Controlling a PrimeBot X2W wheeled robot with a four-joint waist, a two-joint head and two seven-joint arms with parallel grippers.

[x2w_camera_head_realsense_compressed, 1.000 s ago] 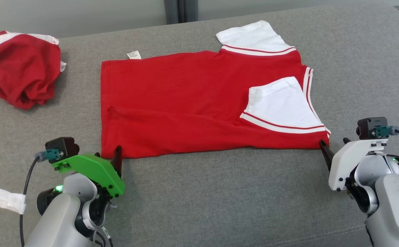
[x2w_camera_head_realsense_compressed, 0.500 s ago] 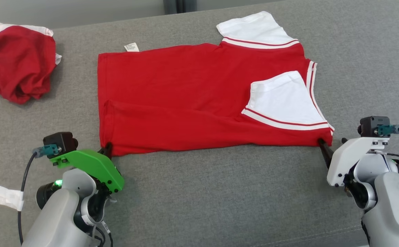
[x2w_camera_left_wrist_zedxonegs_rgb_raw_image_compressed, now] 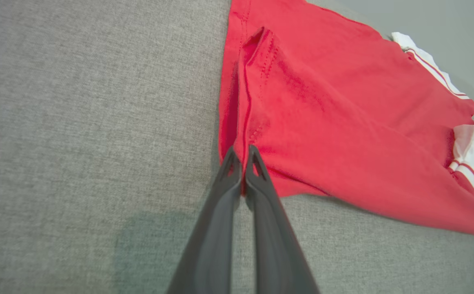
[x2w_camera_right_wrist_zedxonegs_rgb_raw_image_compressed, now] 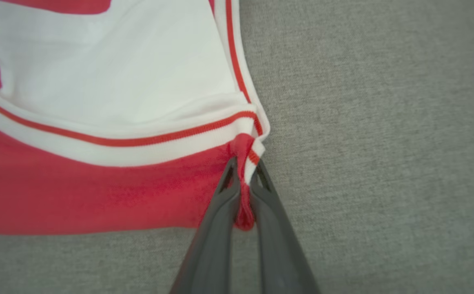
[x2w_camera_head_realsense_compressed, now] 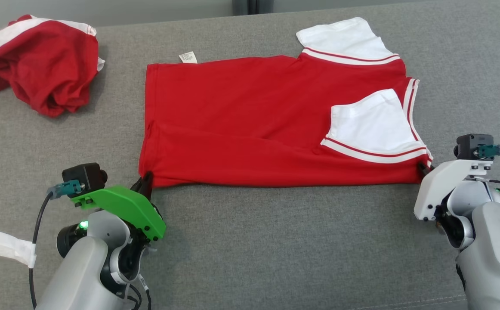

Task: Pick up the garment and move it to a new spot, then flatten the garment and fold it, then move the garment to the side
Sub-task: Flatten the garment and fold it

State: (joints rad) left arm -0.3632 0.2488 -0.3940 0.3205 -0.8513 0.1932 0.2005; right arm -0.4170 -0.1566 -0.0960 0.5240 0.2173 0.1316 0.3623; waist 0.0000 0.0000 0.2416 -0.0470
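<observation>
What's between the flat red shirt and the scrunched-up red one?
Nothing sits there. In the head view, the stretch of grey fabric between the flat shirt and the crumpled shirt is bare.

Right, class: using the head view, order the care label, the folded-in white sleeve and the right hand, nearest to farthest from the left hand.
1. care label: at the garment's far hem corner.
2. folded-in white sleeve: lying on its red body, rightward.
3. right hand: far right, gripping its corner.
</observation>
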